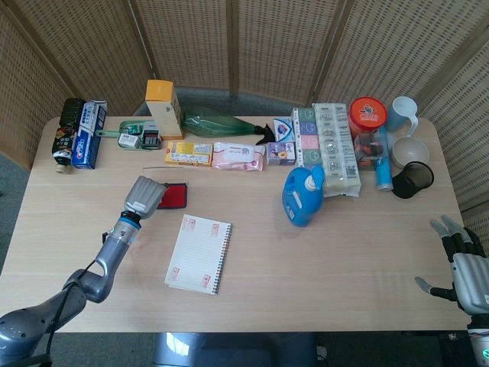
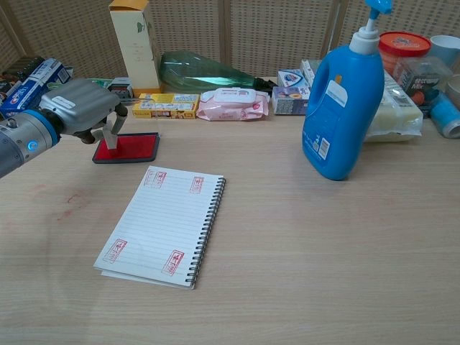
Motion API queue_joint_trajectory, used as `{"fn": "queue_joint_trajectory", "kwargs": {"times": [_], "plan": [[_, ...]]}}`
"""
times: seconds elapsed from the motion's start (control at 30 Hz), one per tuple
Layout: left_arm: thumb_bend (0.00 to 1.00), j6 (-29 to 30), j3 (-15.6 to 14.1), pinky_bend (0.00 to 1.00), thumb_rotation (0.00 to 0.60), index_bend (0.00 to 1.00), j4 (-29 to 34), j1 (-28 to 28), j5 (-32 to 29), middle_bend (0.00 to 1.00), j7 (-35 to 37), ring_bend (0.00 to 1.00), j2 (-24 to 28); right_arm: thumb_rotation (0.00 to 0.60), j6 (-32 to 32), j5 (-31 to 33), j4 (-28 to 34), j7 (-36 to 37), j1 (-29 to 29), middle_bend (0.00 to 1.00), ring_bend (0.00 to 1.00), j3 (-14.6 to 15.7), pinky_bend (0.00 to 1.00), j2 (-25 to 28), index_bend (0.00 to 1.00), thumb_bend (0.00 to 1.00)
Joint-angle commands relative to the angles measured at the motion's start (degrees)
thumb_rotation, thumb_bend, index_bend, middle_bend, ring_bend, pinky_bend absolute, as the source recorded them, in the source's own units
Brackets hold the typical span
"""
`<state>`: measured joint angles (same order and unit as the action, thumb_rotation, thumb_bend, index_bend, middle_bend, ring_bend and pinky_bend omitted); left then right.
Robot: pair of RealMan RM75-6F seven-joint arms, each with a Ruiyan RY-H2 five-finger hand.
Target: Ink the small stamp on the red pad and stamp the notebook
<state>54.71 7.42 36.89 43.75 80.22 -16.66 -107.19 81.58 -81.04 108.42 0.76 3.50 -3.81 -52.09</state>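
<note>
My left hand (image 2: pixel 80 108) (image 1: pixel 145 196) grips the small stamp (image 2: pixel 111 136), whose lower end rests on the left part of the red ink pad (image 2: pixel 136 147) (image 1: pixel 173 196). The pad lies in a dark tray just beyond the notebook. The spiral notebook (image 2: pixel 162 223) (image 1: pixel 199 253) lies open on the table, with red stamp marks near its corners. My right hand (image 1: pixel 464 269) hangs at the table's right front corner, fingers apart, holding nothing; the chest view does not show it.
A blue detergent bottle (image 2: pixel 343 108) stands right of centre. Along the back edge are a yellow carton (image 2: pixel 134 43), a green bottle (image 2: pixel 205 72), small boxes, a pink wipes pack (image 2: pixel 232 103), cups and a red-lidded jar (image 1: pixel 367 113).
</note>
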Motion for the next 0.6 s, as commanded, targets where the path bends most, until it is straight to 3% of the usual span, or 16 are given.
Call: {"fn": "queue_joint_trajectory", "kwargs": {"times": [0.03,0.6], "plan": [[0.41,-0.3,-0.3,1.0,0.6,0.64,-1.5,0.2,0.1,1.0,0.8,1.0,-1.1,0.6,0.0,0.0,0.0,0.1,0.0,0.0,0.0,0.0,0.0,0.0,0.06,0.01],[0.41,-0.6,-0.4,1.0,0.6,0.64,-4.8,0.3,-0.3,1.0,1.8,1.0,-3.0,0.6,0.3,-0.4,0.0,1.2,-0.2,0.0,0.0,0.0,0.0,0.5,0.06,0.01]]}}
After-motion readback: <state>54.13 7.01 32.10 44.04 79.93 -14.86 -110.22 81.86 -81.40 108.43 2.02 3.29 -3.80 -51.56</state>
